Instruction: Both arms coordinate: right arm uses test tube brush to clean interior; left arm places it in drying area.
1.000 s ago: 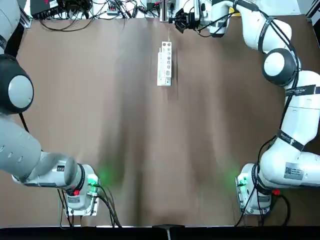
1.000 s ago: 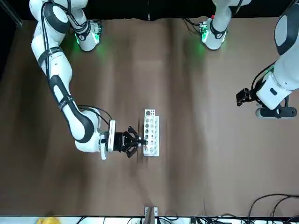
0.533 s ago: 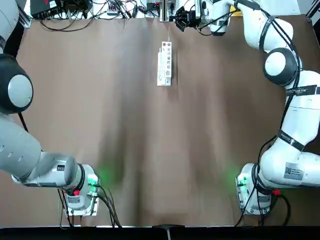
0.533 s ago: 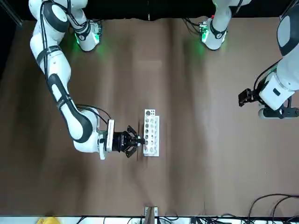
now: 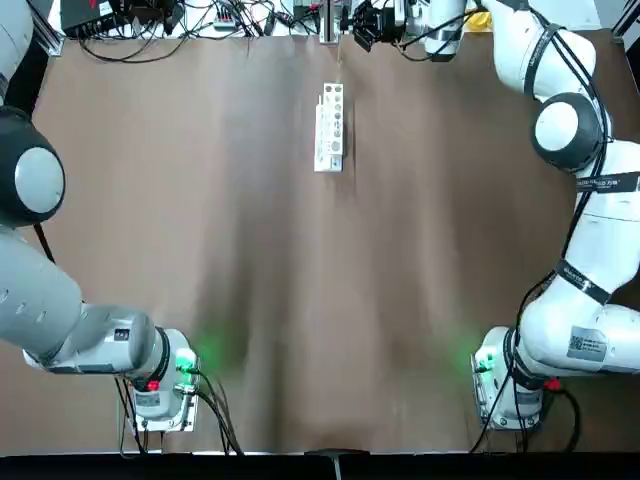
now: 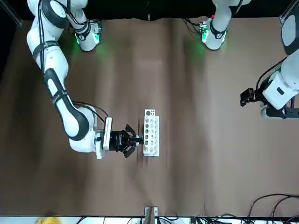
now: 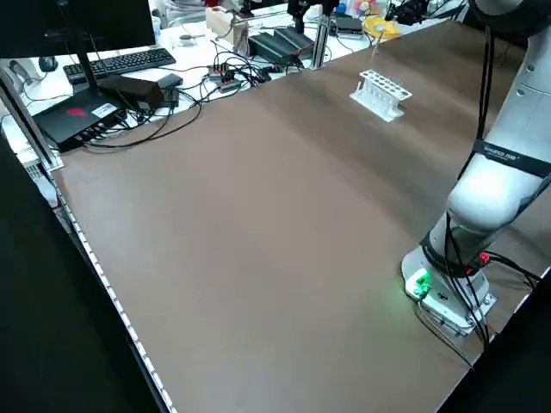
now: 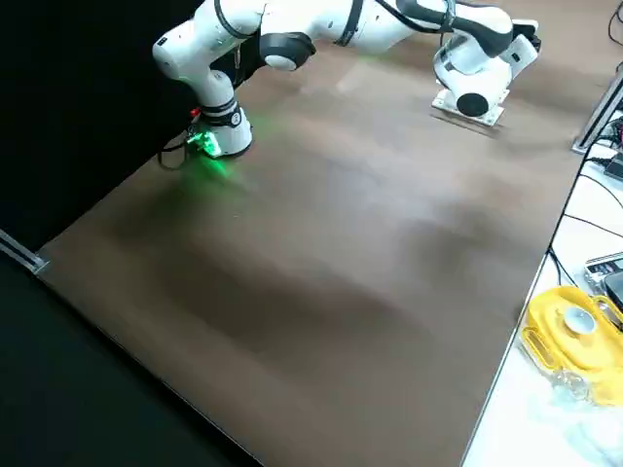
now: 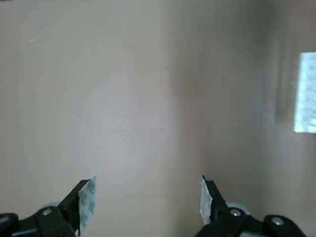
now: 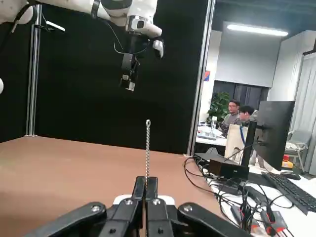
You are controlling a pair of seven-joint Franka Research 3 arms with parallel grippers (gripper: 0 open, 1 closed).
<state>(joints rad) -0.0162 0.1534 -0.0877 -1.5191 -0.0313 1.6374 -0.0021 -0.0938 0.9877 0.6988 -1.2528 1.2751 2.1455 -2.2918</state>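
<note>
We have our right gripper (image 10: 146, 181) up by the far edge of the table, its fingers shut on nothing; the test tube brush (image 10: 147, 148) stands in the white rack, just past the tips. Our left gripper (image 9: 147, 203) is over the left side, fingers wide apart with nothing between. We are backing the right gripper away from the white rack (image 5: 329, 128) on the table, so next we should bring the left gripper in toward it.
</note>
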